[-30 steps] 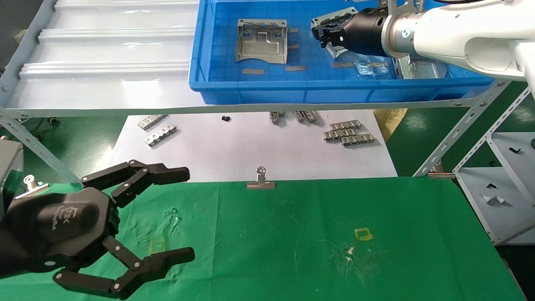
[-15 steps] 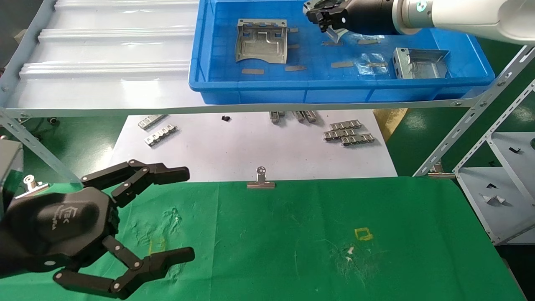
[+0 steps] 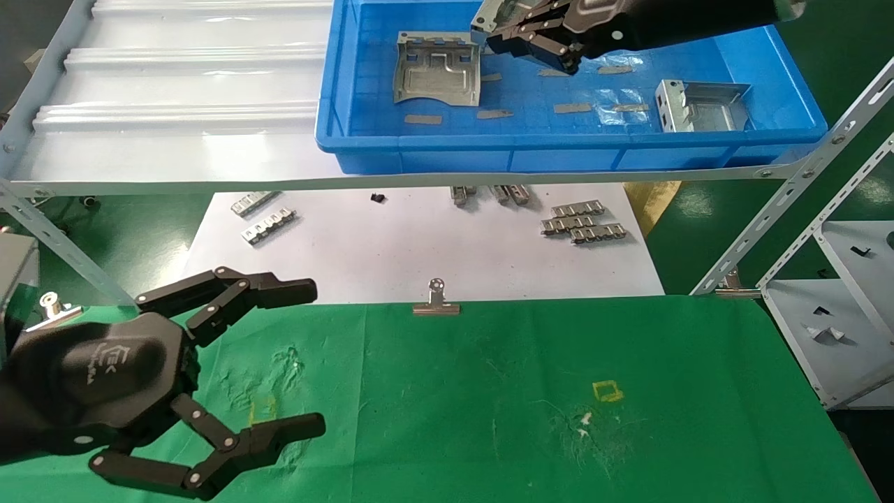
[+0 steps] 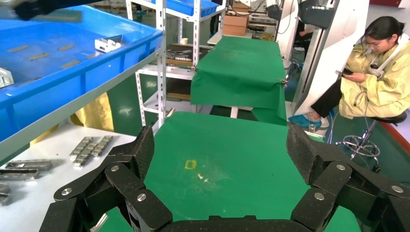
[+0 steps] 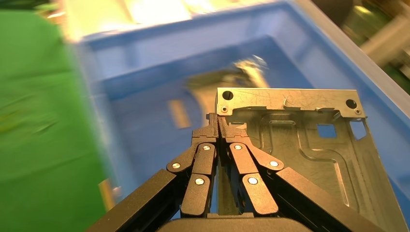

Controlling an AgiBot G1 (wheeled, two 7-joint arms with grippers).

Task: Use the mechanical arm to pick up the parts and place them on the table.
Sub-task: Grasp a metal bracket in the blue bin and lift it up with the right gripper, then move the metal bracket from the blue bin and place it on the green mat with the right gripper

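My right gripper is over the blue tray and is shut on the side flange of a silvery stamped part, which it holds lifted. In the right wrist view the fingers pinch the flange and the part hangs beside them. Two more parts lie in the tray, one flat at the left and one at the right. My left gripper is open and empty above the left of the green table. It also shows in the left wrist view.
The tray stands on a grey shelf above a white paper sheet. Small ridged strips lie on the paper. A binder clip holds the cloth's far edge. A yellow square mark is on the cloth. A metal rack stands at the right.
My right gripper has risen from the tray floor with the part in it and moved left over the tray. The left arm has not moved.
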